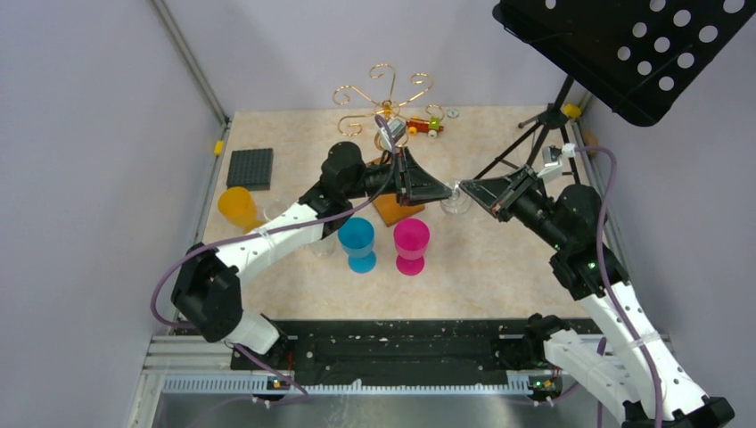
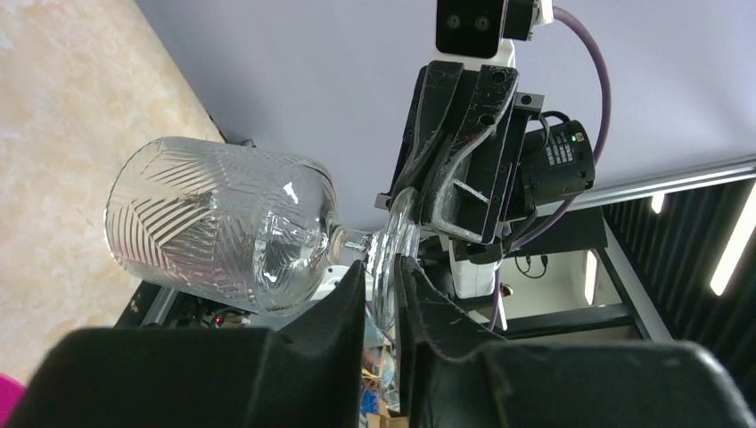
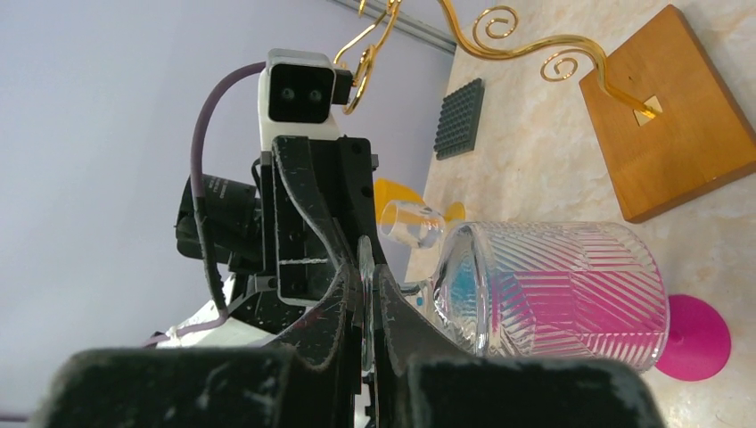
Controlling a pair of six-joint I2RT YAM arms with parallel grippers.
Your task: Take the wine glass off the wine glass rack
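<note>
Seen from above, the clear ribbed wine glass (image 1: pixel 456 200) hangs free of the gold wire wine glass rack (image 1: pixel 383 94), at its 4 o'clock, apparently with the bowl down, and its foot is pinched between the closed left gripper (image 1: pixel 445 190) at 9 o'clock and the closed right gripper (image 1: pixel 467 189) at 3 o'clock, both equally near.

The wine glass (image 2: pixel 223 227) is clear, its bowl cut with slanting line patterns. It hangs upside down in the air above the bench, apart from the rack, its round foot pinched edge-on by the left tool (image 2: pixel 382 285) and the right tool (image 3: pixel 365 294). The wine glass rack (image 1: pixel 383 94), thin gold wire with curled spiral arms, stands upright on its flat orange-brown wooden base (image 3: pixel 677 134)
</note>
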